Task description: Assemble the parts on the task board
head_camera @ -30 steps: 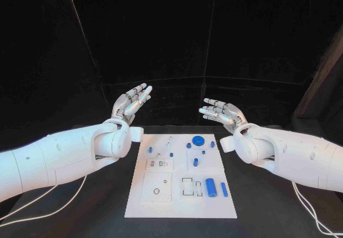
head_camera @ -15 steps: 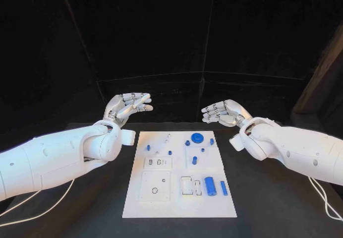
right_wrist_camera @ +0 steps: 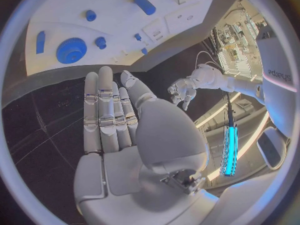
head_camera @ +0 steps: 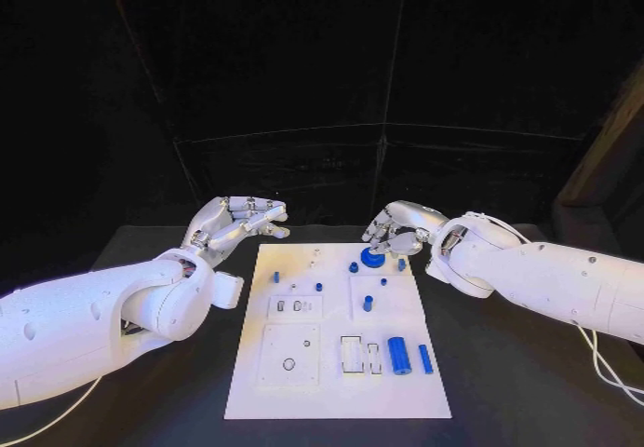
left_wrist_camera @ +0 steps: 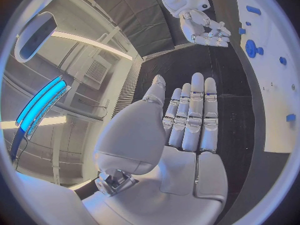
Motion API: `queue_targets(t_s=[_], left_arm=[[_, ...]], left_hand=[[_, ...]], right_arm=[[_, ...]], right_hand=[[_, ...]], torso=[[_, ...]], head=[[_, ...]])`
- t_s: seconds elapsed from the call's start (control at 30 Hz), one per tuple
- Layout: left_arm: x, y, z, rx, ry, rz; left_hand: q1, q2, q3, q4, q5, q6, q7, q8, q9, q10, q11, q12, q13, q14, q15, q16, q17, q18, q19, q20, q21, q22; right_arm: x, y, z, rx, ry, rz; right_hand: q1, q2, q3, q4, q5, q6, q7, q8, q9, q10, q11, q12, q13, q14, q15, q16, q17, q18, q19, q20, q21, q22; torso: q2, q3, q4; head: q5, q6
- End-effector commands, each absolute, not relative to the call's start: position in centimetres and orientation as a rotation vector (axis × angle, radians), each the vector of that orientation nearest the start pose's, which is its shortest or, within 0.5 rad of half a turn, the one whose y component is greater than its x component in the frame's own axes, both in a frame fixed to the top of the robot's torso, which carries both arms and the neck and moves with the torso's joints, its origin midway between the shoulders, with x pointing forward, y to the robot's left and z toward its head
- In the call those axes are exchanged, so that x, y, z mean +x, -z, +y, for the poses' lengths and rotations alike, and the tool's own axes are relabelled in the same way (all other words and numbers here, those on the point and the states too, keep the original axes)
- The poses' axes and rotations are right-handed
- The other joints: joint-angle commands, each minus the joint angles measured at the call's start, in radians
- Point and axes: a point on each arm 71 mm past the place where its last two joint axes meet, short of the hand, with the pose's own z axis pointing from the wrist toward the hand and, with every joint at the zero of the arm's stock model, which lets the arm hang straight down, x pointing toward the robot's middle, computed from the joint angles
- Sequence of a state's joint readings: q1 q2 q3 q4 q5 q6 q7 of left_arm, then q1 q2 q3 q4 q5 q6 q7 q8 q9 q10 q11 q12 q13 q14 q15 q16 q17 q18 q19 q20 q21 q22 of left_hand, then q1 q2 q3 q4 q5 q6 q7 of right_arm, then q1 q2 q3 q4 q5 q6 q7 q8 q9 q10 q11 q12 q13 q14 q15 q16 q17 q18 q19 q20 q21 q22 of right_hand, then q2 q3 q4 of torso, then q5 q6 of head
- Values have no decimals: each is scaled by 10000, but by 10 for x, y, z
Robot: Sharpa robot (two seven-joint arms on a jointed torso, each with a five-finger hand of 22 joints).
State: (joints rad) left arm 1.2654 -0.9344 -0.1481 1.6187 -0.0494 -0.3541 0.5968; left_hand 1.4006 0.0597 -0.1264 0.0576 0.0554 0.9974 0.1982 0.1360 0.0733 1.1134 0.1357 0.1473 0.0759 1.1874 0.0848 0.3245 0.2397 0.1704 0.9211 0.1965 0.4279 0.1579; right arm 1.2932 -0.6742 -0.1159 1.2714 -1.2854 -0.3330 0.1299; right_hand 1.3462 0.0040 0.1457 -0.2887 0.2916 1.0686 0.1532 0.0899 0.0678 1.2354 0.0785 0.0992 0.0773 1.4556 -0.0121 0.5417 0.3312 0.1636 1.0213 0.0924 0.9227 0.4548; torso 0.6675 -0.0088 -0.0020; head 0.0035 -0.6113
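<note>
The board [head_camera: 336, 372] lies mid-table with blue parts on it, a gear [head_camera: 372, 257] at its far edge. Both hands hover empty, fingers partly curled: the left hand [head_camera: 239, 222] beyond the far left corner, the right hand [head_camera: 398, 229] just behind the gear.

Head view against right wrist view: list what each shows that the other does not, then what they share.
Head view alone: the near end of the task board, with the big blue cylinder, a slimmer blue pin beside it and the rectangular slots.

Right wrist view alone: the right hand's palm, fingers partly bent and holding nothing.

Shared: the blue gear at the board's far end, small blue pegs near it, and the left hand, off the board's edge.
</note>
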Motion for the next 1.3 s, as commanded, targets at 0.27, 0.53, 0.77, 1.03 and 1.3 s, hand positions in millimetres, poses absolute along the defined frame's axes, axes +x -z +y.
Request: queue_targets(t_s=[0.27, 0.53, 0.77, 1.03, 1.3], left_arm=[[448, 159, 213, -9018, 16449, 13389], [445, 159, 209, -9051, 16623, 13565], [445, 159, 209, -9093, 16642, 13678], [445, 160, 209, -9136, 16634, 13779], [444, 160, 208, -9147, 16696, 13865]], left_hand=[[-59, 45, -12, -100, 14, 36, 85, -146, -34, -37, 100, -204, -43, -327, 62, 58, 98, 112, -90, 75, -84, -75], [-123, 72, -23, -113, 14, -2, 121, -221, -45, -84, 135, -300, -56, -429, 93, 82, 145, 113, -106, 101, -102, -92], [-171, 96, -30, -120, 13, -36, 152, -278, -50, -120, 164, -367, -61, -515, 118, 89, 173, 113, -111, 122, -110, -103], [-194, 112, -30, -118, 13, -47, 162, -297, -51, -133, 174, -391, -62, -546, 127, 92, 184, 113, -112, 129, -112, -108], [-213, 127, -30, -119, 14, -63, 175, -321, -52, -153, 186, -419, -64, -580, 138, 93, 194, 113, -114, 137, -115, -112]], right_arm=[[534, 166, -159, -3967, -5600, 15891], [534, 163, -154, -4214, -5347, 15679], [530, 164, -147, -4373, -5311, 15914], [530, 166, -142, -4468, -5239, 16165], [534, 168, -137, -4542, -5150, 16363]], right_hand=[[-759, -529, 1731, 58, -11, 308, -102, -220, 17, 99, -97, -127, -32, 533, -30, 4785, 4515, -329, 1743, -27, 3153, 4034], [-1075, -797, 2035, 140, -84, 230, -67, -246, 12, -393, 24, -340, -100, 496, 53, 5775, 5513, -491, 2227, 58, 3770, 5018], [-1202, -924, 2187, 219, -104, 104, -73, -252, 8, -705, 74, -320, -100, 430, 100, 6177, 5865, -545, 2402, 115, 4021, 5399], [-1272, -1019, 2270, 327, -195, -24, -63, -264, 4, -1043, 123, -304, -101, 403, 150, 6577, 6242, -602, 2577, 164, 4249, 5764], [-1210, -975, 2371, 374, -246, -152, -59, -282, -7, -1160, 139, -273, -97, 393, 167, 6764, 6412, -627, 2656, 184, 4353, 5930]], torso=[[662, -44, 54], [818, -28, 125], [851, -21, 152], [841, -31, 138], [861, -37, 164]], head=[[-36, 224], [-76, 192], [-73, 156], [-69, 113], [-73, 48]])
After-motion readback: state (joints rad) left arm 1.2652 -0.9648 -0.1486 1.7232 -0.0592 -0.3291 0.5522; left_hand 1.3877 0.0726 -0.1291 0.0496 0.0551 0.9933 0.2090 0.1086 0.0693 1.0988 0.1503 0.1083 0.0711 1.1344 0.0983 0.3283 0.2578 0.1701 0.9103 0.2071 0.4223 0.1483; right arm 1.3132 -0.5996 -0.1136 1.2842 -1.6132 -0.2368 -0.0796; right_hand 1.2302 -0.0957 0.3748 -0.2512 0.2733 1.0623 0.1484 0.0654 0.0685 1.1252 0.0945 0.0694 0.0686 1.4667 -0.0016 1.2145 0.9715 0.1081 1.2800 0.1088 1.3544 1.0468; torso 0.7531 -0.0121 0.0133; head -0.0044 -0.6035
